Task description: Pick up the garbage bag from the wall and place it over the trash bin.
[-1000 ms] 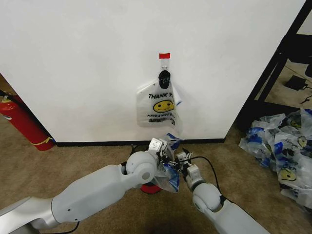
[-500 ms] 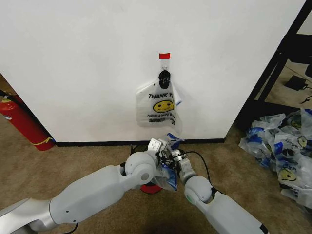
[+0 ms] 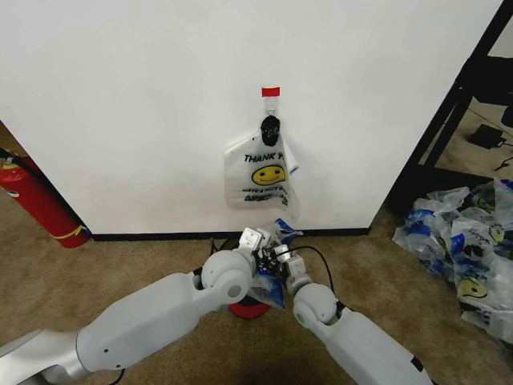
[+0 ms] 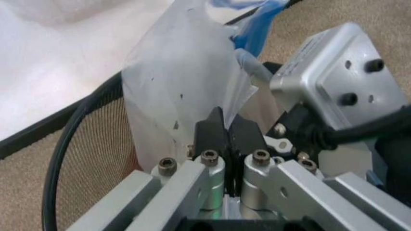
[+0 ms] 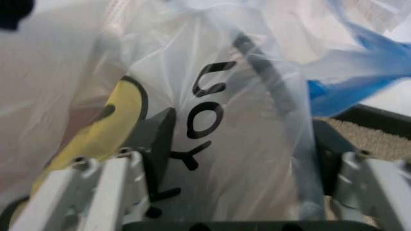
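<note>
Translucent garbage bag [image 4: 183, 91] pinched between closed left gripper [image 4: 226, 137] jaws, draped between spread right gripper [image 5: 237, 159] jaws, arms converging over trash bin [image 3: 248, 309].

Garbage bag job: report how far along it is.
Done: the thin translucent white plastic garbage bag is off the wall, down at the small round dark trash bin. In hand: left gripper pinches its film; right gripper is open around it. Left: spreading it over the bin's rim, partly bare.
</note>
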`<state>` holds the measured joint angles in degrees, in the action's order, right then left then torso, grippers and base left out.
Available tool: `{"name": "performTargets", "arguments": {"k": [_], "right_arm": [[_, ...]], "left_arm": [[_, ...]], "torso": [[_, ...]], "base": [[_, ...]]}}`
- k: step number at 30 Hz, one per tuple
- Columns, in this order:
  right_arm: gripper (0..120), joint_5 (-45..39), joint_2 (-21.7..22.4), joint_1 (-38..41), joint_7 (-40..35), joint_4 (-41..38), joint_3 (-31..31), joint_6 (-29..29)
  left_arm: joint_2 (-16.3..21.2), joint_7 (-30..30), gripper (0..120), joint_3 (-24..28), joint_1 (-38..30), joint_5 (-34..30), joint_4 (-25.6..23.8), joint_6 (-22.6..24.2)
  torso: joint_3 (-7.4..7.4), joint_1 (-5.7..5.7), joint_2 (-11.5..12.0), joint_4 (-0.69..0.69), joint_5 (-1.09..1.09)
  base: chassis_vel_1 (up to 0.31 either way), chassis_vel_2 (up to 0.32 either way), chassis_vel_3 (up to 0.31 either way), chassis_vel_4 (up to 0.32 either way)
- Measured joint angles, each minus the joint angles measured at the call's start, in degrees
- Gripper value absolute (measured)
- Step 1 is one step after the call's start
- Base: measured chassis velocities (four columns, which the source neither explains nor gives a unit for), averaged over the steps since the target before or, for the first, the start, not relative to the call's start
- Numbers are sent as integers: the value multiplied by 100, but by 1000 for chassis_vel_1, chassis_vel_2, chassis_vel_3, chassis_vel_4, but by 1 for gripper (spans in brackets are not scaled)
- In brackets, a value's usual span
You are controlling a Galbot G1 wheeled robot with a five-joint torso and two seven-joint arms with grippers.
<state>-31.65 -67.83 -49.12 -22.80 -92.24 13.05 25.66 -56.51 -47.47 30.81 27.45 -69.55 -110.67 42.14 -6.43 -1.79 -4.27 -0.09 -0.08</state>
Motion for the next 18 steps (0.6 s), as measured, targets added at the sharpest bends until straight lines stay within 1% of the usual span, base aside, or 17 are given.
{"name": "performTargets", "arguments": {"k": [1,2,4,5,6,8,11,12,14,18], "right_arm": [[51,-107,-33,10,-76,-8,-5,85],[50,-151,-49,13,-110,-13,-7,122],[39,-274,-94,16,-207,-38,-18,233],[39,-274,-94,16,-207,-38,-18,233],[36,-318,-116,14,-247,-53,-21,264],[28,-364,-151,-1,-316,-97,-16,311],[19,-383,-165,-14,-434,-148,10,354],[14,-384,-164,-16,-456,-158,19,358],[14,-380,-164,-17,-465,-161,21,358],[5,-333,-200,-58,-539,-166,-15,324]], "left_arm": [[23,22,0,-9,23,55,-20,0],[36,33,0,-12,32,78,-30,0],[79,54,0,-33,52,132,-66,0],[79,54,0,-33,52,132,-66,0],[103,65,0,-48,61,155,-86,0],[153,84,0,-69,73,191,-136,0],[206,100,0,-99,89,236,-201,-2],[225,101,0,-120,106,248,-229,-3],[232,102,0,-128,115,251,-239,-4],[301,103,0,-220,239,306,-327,-9]], "torso": [[0,0,0,0,0],[0,0,0,-1,0],[1,0,0,-1,0],[1,0,0,-1,0],[1,0,0,0,0],[0,0,0,1,2],[0,0,0,1,2],[0,0,0,0,2],[0,0,0,0,1],[0,0,0,2,3]], "base": [[0,0,0,0],[0,0,0,0],[0,0,0,0],[0,0,0,0],[0,0,0,0],[0,0,0,0],[0,0,0,0],[0,0,0,0],[0,0,0,0],[0,0,0,0]]}}
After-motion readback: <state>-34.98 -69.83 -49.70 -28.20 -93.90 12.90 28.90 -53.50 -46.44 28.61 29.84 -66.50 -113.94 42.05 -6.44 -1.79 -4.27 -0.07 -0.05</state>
